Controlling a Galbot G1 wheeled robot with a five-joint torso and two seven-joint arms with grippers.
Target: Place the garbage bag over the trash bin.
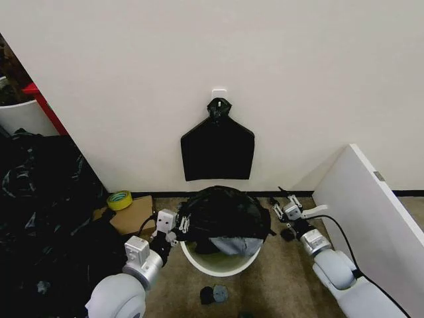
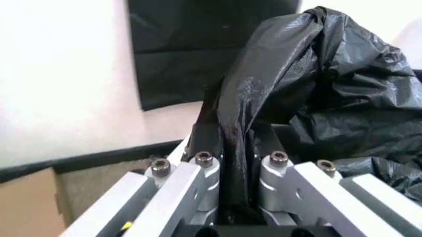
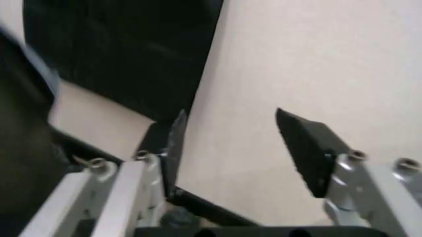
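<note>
The left gripper [image 2: 234,163] is pinching the glossy black plastic garbage bag [image 1: 222,212] draped half over the cream-white round trash bin [image 1: 222,264], the right gripper [image 3: 231,143] is hanging apart beside it, and that thin film could be slipping off the uncovered near rim.

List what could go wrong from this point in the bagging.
The left gripper alone is shut on the garbage bag, while the right gripper hangs open beside it, so the bag may bunch on one side. Part of the trash bin rim is uncovered; pulling could slide the bag off or tip the bin.
</note>
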